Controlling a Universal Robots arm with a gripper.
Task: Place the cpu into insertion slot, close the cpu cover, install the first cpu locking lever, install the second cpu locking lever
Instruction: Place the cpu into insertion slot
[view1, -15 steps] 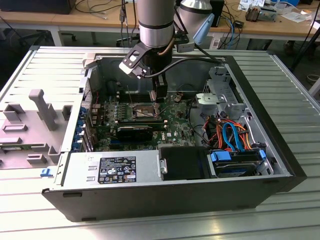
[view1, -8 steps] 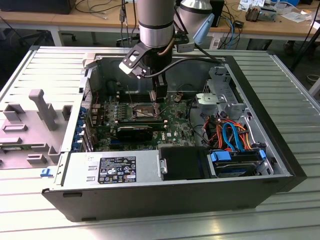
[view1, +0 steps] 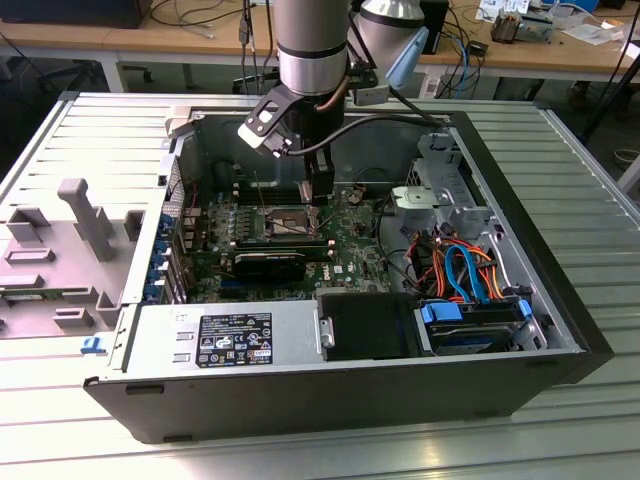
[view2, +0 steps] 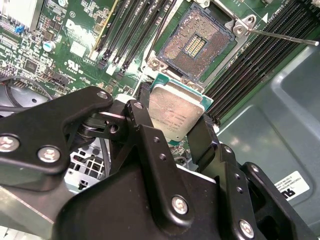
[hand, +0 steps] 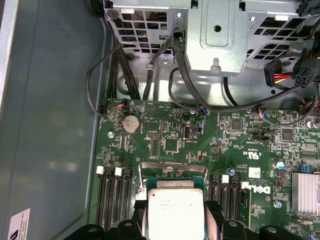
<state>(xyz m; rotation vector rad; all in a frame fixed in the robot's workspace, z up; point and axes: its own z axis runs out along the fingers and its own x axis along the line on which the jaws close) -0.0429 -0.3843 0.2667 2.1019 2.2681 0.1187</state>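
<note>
Gripper (view2: 172, 120) fingers (view2: 145, 130) are clamped on two opposite edges of the cpu (view2: 176, 111), holding it flat with its silver top facing both wrist views, above the green motherboard (hand: 200, 135). Just beyond it, the insertion slot (view2: 197, 44) lies bare, its contact field exposed (nothing is seated in it yet). A thin locking lever (view2: 280, 36) stands swung clear beside the slot. In the exterior view the arm reaches down into the open computer case (view1: 560, 330) on the counter (view1: 590, 160). Judging by this, the first step is in hand but not done; closing the cpu cover and setting both levers are left.
</note>
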